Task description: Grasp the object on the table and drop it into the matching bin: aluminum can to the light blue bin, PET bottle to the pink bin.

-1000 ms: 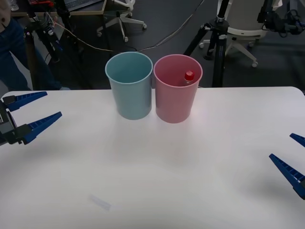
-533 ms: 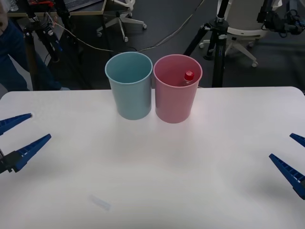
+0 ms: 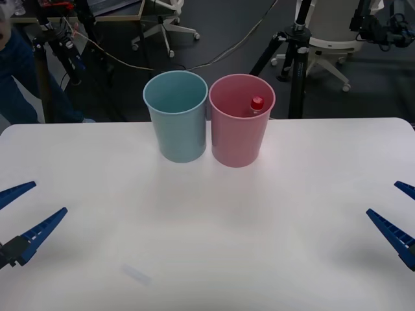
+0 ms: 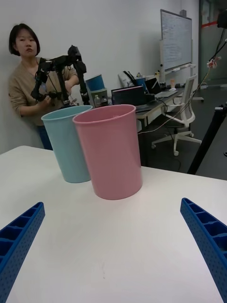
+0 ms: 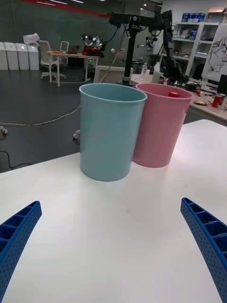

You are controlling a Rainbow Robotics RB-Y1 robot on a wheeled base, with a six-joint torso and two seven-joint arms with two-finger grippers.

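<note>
Both end effectors, left (image 3: 21, 217) and right (image 3: 401, 220), are held apart over the surface (image 3: 214, 227); with the PET bottle (image 3: 257, 103) already binned in the pink bin (image 3: 240, 133), little risk remains beyond a bin being nudged.

PET bottle (image 3: 257, 105) inside pink bin (image 3: 241, 133), only red cap and bit of clear neck visible through its opening, near far-right wall. Light blue bin (image 3: 177, 123) upright, just beside pink bin, on its left. Both stand on far middle of white tabletop (image 3: 214, 227).
</note>
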